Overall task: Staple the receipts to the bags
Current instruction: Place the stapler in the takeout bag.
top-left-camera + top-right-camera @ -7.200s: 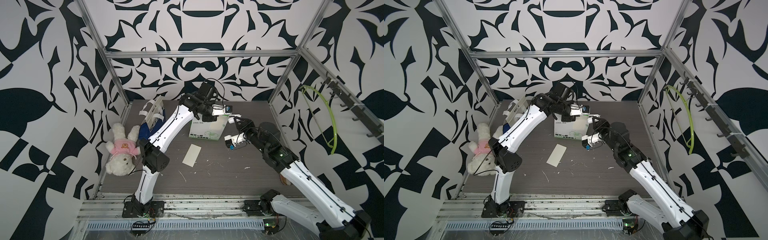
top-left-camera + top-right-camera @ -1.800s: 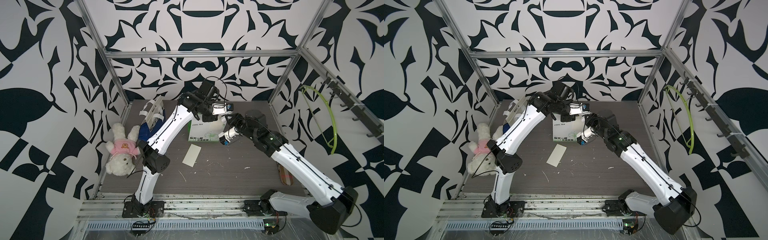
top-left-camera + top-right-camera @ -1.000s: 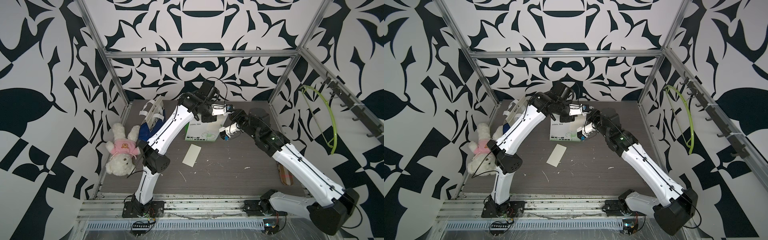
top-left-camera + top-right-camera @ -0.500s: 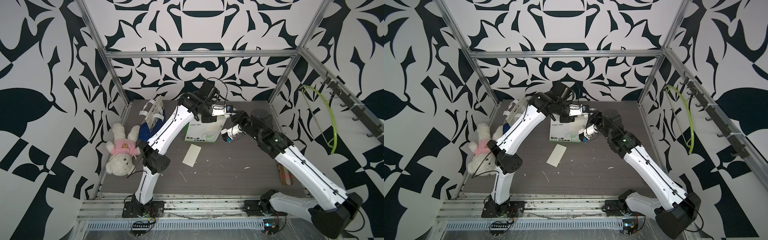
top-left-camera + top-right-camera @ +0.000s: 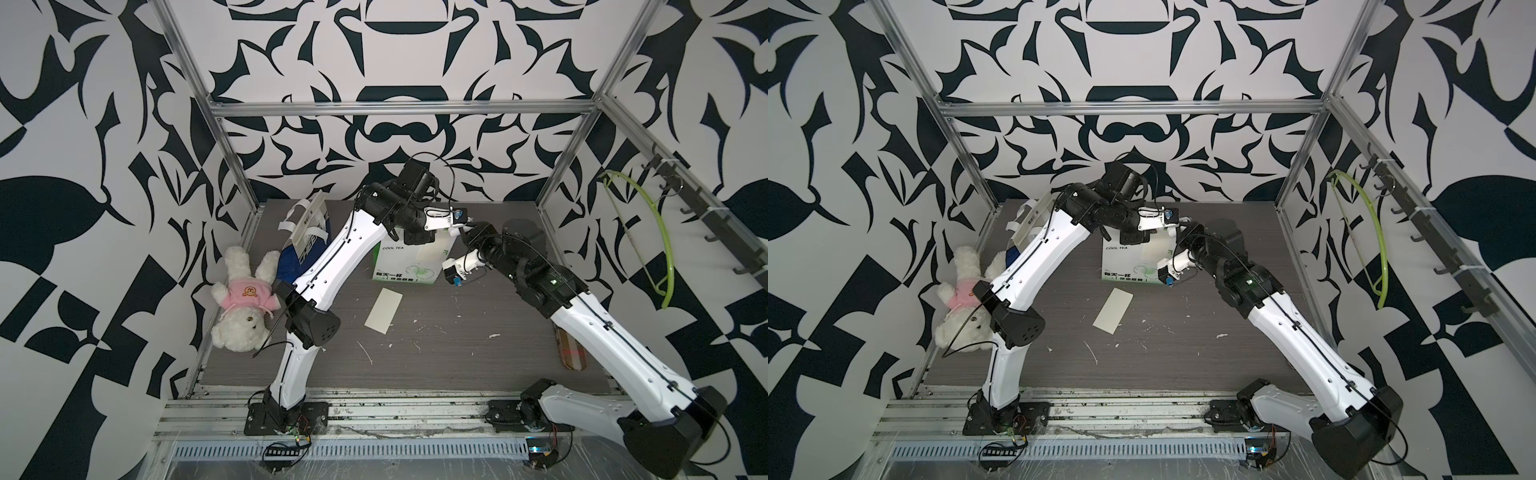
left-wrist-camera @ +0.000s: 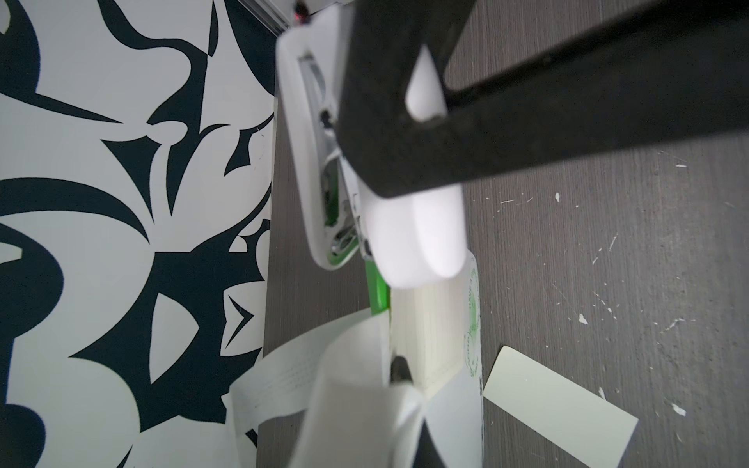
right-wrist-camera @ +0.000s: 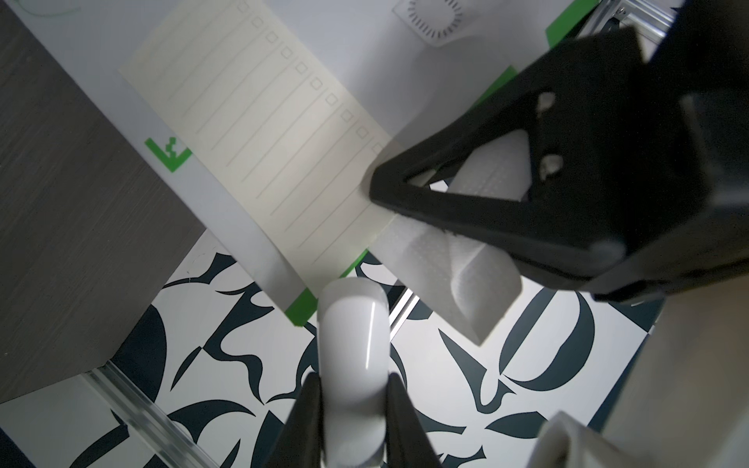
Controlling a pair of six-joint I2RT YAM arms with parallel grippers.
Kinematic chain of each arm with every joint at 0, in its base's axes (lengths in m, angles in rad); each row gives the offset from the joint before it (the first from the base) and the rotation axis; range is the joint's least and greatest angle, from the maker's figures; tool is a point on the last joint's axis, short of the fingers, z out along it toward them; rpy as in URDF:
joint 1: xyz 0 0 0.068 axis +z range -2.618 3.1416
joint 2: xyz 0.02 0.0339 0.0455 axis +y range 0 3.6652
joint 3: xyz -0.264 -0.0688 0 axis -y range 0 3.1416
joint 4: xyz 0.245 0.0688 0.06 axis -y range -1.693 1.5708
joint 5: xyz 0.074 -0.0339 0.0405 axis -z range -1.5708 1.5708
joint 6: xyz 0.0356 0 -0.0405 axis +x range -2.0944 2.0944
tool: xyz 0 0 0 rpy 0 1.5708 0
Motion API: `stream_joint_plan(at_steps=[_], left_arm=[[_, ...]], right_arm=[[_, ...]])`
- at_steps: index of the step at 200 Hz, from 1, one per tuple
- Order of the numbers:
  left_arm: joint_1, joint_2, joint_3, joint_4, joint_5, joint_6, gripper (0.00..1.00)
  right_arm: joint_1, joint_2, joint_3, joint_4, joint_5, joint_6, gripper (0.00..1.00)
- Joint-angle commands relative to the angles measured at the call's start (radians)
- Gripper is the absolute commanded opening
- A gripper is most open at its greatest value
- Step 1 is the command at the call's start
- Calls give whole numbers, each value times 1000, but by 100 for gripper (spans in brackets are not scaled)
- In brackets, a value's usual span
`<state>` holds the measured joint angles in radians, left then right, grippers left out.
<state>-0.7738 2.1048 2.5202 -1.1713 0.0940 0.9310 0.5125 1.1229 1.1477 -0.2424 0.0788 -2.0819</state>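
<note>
Above the grey surface (image 5: 457,353) hangs the COOL TEA bag (image 5: 405,266); your left hand (image 7: 379,194) pinches a receipt (image 7: 275,133) to its rim, your right hand (image 7: 352,405) clamps the stapler (image 7: 352,324). Its mouth sits at the green corner: a squeeze may miss the receipt.

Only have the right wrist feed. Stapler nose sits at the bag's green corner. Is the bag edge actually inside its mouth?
Observer: In the left wrist view, the green edge of the COOL TEA bag runs into the mouth of the stapler. I can't tell whether the pinned receipt is in too.
Operator: Other receipt?
Observer: The loose receipt lies flat on the table in front of that bag, untouched.
Operator: Second bag?
Observer: The navy bag sits at the table's left edge beside the teddy bear.
</note>
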Motion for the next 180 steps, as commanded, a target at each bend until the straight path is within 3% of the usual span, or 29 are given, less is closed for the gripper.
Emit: stream_joint_plan(at_steps=[1, 180], left_arm=[[-4, 4, 28, 2, 27, -12, 0], [-5, 0, 4, 12, 27, -18, 0]], right_arm=[[9, 3, 0, 22, -13, -232, 0], [32, 15, 12, -96, -25, -251, 0]])
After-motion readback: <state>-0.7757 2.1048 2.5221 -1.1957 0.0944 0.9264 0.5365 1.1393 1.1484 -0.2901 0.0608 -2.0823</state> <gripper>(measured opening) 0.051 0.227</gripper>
